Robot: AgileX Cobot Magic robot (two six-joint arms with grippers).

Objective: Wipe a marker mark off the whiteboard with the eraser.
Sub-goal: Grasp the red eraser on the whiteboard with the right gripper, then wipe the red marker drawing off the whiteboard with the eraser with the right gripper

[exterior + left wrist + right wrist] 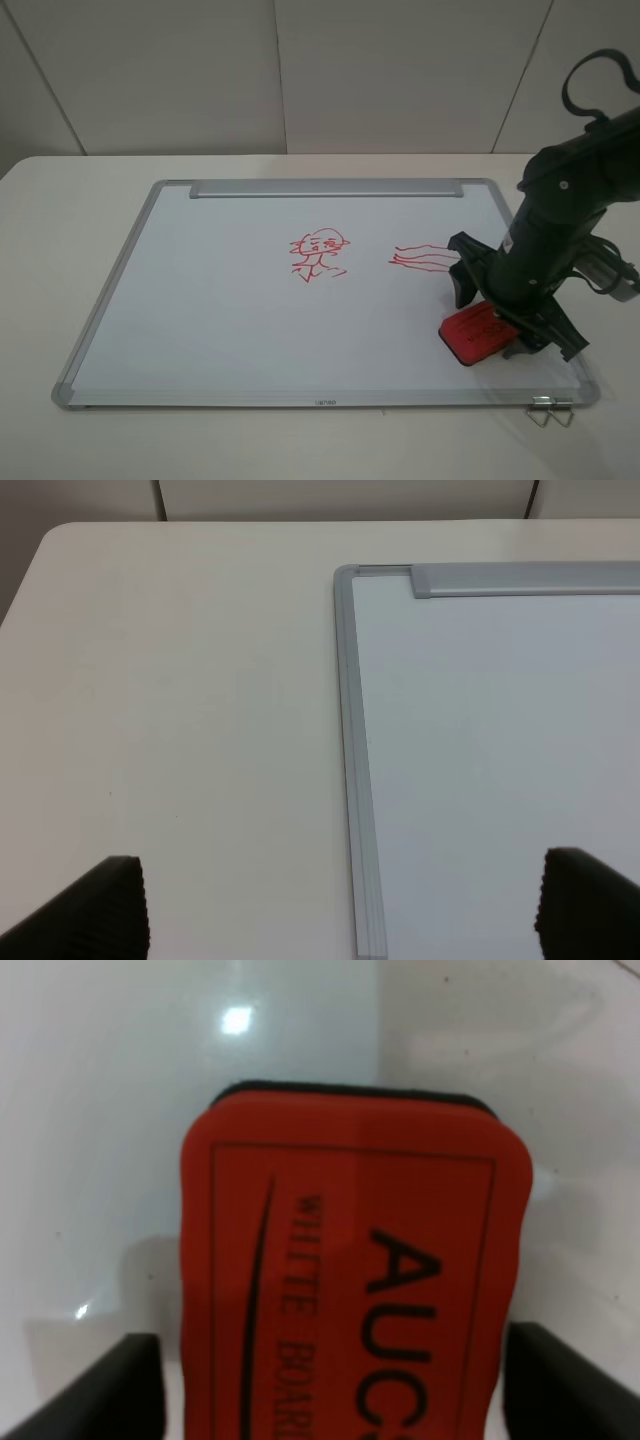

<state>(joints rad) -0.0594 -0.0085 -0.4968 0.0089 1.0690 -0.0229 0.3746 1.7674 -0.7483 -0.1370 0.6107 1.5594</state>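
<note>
Right gripper point(336, 1385) spread astride the eraser point(472, 332), 1 side gapped, on the whiteboard point(200, 300). Marker mark point(320, 256) well apart. Left gripper point(340, 905) spread.

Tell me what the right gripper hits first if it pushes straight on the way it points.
Probably the whiteboard: the red AUCS eraser sits between the fingers of the right gripper, which slant down at the board either side of it. Tip clearance is unclear.

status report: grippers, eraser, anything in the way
Left gripper open over whiteboard edge. Right gripper straddles eraser, grip unclear. Mark unwiped; wavy lines near the route.
</note>
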